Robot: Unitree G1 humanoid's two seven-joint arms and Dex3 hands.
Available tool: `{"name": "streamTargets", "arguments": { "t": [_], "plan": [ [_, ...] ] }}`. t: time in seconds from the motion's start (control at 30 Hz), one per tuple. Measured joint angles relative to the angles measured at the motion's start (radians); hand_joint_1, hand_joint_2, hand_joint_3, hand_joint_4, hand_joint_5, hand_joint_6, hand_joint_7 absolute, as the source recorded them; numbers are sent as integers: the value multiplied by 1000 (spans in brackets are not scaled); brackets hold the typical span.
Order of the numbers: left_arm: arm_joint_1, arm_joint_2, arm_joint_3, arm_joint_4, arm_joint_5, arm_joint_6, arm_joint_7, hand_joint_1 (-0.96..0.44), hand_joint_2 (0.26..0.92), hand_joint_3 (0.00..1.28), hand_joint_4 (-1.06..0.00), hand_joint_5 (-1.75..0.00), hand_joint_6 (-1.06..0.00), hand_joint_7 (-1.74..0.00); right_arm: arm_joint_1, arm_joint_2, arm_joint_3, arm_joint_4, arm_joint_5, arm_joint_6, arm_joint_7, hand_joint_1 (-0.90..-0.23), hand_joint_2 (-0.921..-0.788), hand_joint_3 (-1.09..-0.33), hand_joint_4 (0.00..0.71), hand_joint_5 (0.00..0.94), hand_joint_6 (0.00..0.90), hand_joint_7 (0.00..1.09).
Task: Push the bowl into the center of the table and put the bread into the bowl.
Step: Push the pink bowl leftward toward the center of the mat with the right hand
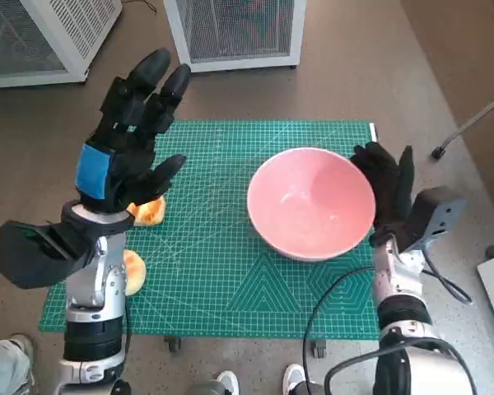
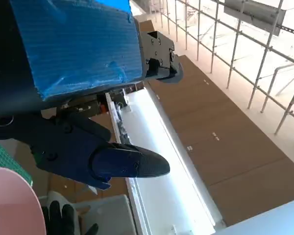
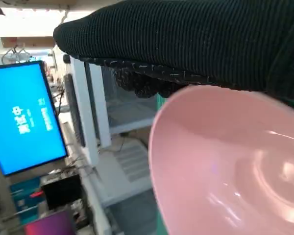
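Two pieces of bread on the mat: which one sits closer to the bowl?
The farther piece of bread, partly hidden under the left hand. The other piece lies nearer the table's front edge, beside the left forearm, farther from the bowl.

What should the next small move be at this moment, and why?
Probably the right hand nudging the pink bowl a little further toward the left: it lies against the bowl's right side, and the bowl sits right of the mat's middle, empty.

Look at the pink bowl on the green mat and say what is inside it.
Nothing shows inside the pink bowl: its pink inner surface is bare in the head view. Both pieces of bread lie on the green mat near the left hand, which partly covers one.
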Motion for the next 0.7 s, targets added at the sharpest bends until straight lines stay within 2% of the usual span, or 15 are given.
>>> {"name": "streamTargets", "arguments": {
  "t": [0.53, 0.7],
  "plan": [
    [45, 12, 4, -66, 0, 28, 12, -625, 921, 256, -243, -3, -163, -348, -58, 81, -50, 6, 59, 62, 32, -585, -921, -807, 116, 0, 193, 139],
    [54, 22, 10, -75, 8, 28, 16, -634, 921, 275, -242, -2, -165, -345, -79, 102, -59, 9, 64, 84, 31, -591, -921, -788, 120, 2, 192, 136]
  ]
}}
